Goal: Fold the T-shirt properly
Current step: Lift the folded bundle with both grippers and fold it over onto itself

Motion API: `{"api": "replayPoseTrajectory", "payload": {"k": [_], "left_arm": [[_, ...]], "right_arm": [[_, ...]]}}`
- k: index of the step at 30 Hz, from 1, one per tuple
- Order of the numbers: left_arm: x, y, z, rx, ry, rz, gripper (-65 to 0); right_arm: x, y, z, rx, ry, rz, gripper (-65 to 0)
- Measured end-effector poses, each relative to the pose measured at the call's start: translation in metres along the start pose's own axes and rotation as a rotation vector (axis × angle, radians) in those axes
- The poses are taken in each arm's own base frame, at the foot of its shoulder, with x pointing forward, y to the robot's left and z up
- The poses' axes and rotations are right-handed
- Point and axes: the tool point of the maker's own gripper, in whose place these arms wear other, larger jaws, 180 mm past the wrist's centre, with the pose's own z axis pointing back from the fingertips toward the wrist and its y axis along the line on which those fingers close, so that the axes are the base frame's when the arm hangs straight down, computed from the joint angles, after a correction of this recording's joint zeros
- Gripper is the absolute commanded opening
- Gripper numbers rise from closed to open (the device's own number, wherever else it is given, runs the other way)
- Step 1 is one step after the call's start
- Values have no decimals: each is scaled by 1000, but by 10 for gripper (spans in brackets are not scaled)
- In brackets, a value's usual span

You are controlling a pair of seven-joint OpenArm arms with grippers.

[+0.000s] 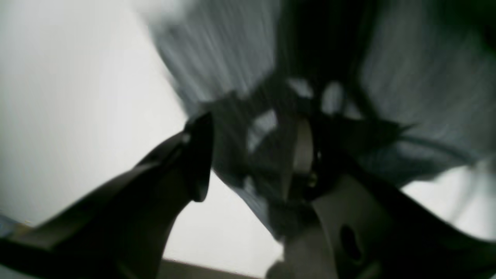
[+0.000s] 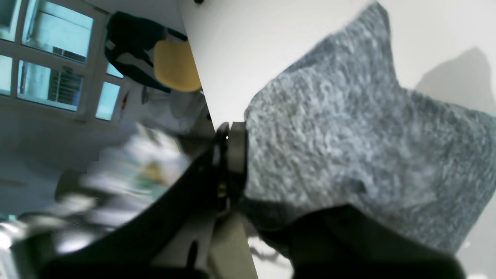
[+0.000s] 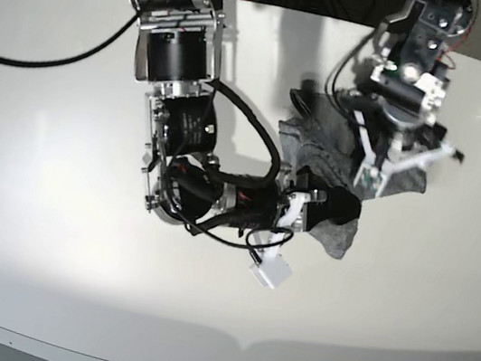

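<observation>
The right end effector (image 2: 232,166) is pinching a fold of the T-shirt (image 2: 348,147) while the left end effector (image 1: 248,155) is hanging spread over it. The shirt is lying bunched near the counter (image 3: 49,233)'s middle. That thin knit is at risk of slipping free or dragging crooked, spoiling the fold.

- Base view: high, front-facing, angled down over the white desk (image 3: 49,233); both arms in frame.
- Left wrist view: very close behind the left tool (image 1: 248,155), blurred.
- Right wrist view: close behind the right tool (image 2: 236,170).
- All three share the T-shirt (image 3: 320,143).

One grey T-shirt (image 3: 336,154) – two robot arms – one white table (image 3: 53,206), one yellow chair (image 2: 176,66)
</observation>
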Motion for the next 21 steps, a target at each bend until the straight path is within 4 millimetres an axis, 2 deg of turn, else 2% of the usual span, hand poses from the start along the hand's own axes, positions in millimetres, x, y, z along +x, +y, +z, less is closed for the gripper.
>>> {"api": "replayPoseTrajectory", "payload": {"k": [1,3,7,10,13,16,19,21], "left_arm": [[16,10,10,18,-60,16,-380],[34,21,27,34,-135,30,-380],[30,15,32,-13,-135,37,-380],[10,12,23,10,-99,-7,-380],[-32,11,-3,41,-36,-93,-380],[-78,18,-28,66,85,-175,-380],[-84,29,-41,105,114,-183,-380],[-80,23,-43,75,92,-154,-380]], "right_arm": [[0,0,0,-1,2,1,-594],[0,0,0,-1,1,0,-594],[0,0,0,0,0,0,-594],[0,0,0,2,-1,0,-594],[0,0,0,-1,0,0,-594],[0,0,1,0,-1,0,-594],[0,1,0,3,-1,0,-594],[0,0,0,-1,1,0,-594]]}}
